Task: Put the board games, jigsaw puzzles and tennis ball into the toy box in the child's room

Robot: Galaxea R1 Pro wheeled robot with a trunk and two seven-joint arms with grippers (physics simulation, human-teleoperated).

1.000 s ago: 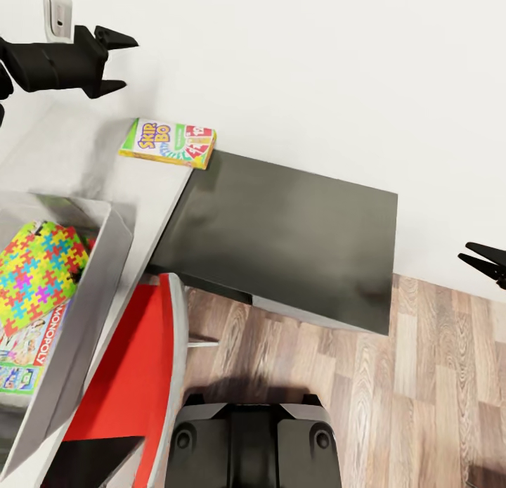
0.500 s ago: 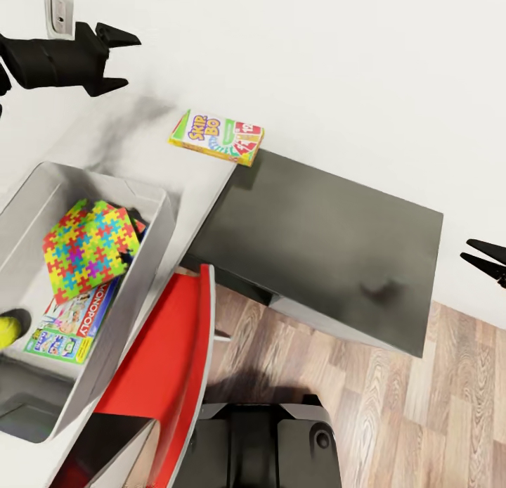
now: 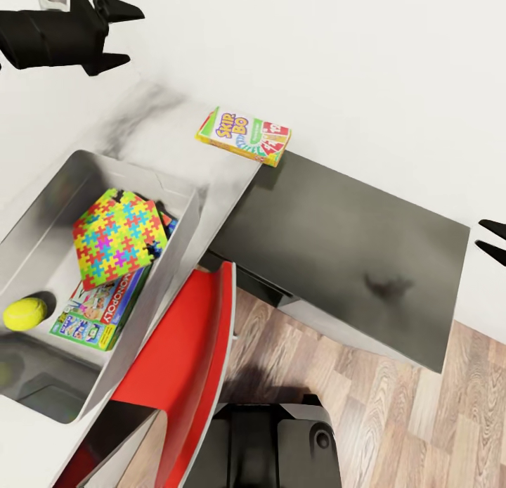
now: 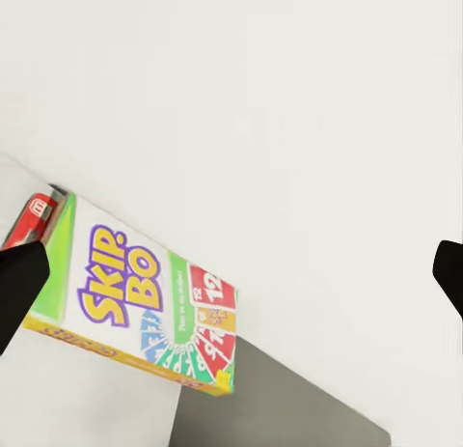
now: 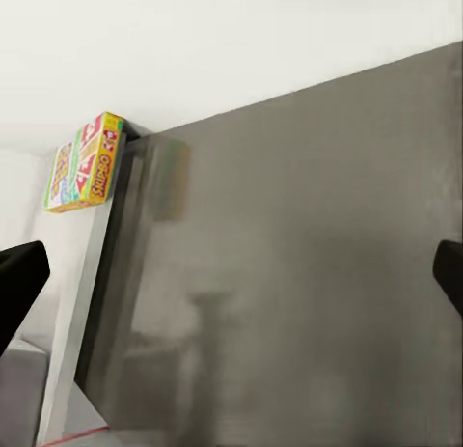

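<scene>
Cardboard, printed in yellow, green and red with "Skip-Bo" lettering, makes up the flat rectangular board game [image 3: 243,136] that lies on the pale marbled part of the counter [image 3: 151,126], close against the white wall and right at the seam where the glossy dark grey slab [image 3: 337,238] of the counter begins. Nearer the robot than that box stands the toy box [image 3: 172,252], a shallow light grey bin with sloping smooth walls and a wide rim. Inside it a jagged-edged jigsaw puzzle [image 3: 118,236] of interlocking yellow, pink, blue and green pieces rests tilted on top of the glossy Monopoly box [image 3: 98,313], with a blue edge of something peeking out behind the sheet. The fuzzy yellow-green tennis ball [image 3: 24,313] sits in the bin too, just beside the Monopoly box on the side away from the Skip-Bo box. The left pincer [image 3: 119,36], angular and black, hangs above the counter beyond the bin, its two pointed fingers spread apart and empty. The right pincer [image 3: 493,240] shows past the far end of the dark slab, fingers parted, holding nothing. A curved red chair back [image 3: 190,347] stands against the bin's near side, over wood-grain floor [image 3: 393,411].
</scene>
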